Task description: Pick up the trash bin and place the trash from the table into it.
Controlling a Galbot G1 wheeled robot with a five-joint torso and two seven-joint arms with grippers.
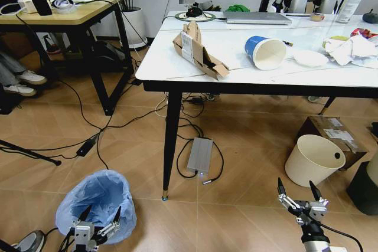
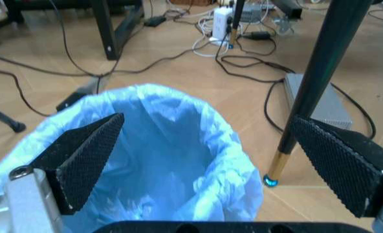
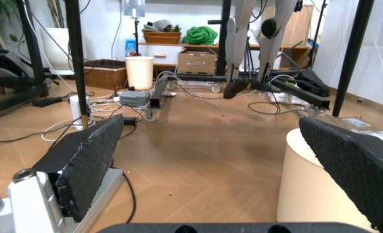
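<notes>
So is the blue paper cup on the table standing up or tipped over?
Tipped over. The paper cup lies on its side on the table, its white open mouth facing forward.

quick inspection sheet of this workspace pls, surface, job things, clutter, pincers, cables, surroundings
surface: white marble-look table on black legs, littered but dry-looking.
job's things: trash bin with blue bag stands on the floor near the table leg, upright, open. On the table lie folded cardboard, a tipped blue-white paper cup and crumpled tissues.
clutter: silver laptop at the table's far edge; cream bucket and a cardboard box on the floor.
grippers: left pincer open, low over the bin's near rim; right pincer open, low beside the cream bucket, holding nothing.
cables: black cables trail across the floor to a grey power brick under the table.
surroundings: wood desk to the left.
</notes>
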